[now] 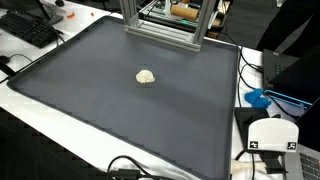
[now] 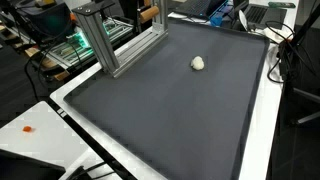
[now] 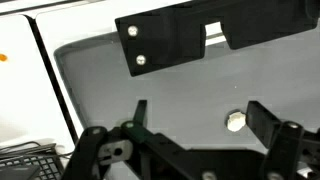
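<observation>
My fingers [image 3: 268, 120] hung spread wide and empty above the dark mat [image 1: 100, 110] on the tabletop [image 1: 25, 110], where a small off-white lump [image 1: 146, 76] sat alone on the half nearer the aluminium frame [image 1: 160, 36], seemingly light, perhaps crumbly, best pinched gently across its middle.

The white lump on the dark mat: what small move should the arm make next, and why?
Probably a sideways shift of the open gripper to centre it over the white lump. In the wrist view the lump lies on the dark mat off-centre, close to one finger, and nothing touches it.
</observation>
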Robot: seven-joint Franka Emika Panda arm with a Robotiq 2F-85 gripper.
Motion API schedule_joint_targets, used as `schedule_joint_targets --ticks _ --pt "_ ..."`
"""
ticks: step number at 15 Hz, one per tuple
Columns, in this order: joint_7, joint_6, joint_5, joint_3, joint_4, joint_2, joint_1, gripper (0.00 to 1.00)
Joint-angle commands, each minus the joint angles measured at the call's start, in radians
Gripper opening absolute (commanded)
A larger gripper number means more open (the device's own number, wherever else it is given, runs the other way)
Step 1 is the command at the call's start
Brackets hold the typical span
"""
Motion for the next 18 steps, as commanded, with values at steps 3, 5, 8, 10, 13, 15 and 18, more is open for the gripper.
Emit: schedule_joint_targets --ticks 3,5,8,10,13,15,18 --pt "0.004 0.005 0.009 0.038 -0.022 -0.026 0.007 1.0" --pt "0.023 0.012 0.034 0.08 -0.054 -0.061 0.032 1.0" --pt "0.091 0.039 0.064 0.159 -0.111 -0.119 0.065 1.0" --pt "0.138 0.047 0.102 0.202 -0.15 -0.155 0.091 1.0" --pt "0.191 0.091 0.146 0.264 -0.223 -0.222 0.129 1.0" --pt "0.207 0.124 0.166 0.296 -0.267 -0.256 0.153 1.0" --pt "0.204 0.182 0.159 0.338 -0.331 -0.304 0.189 1.0"
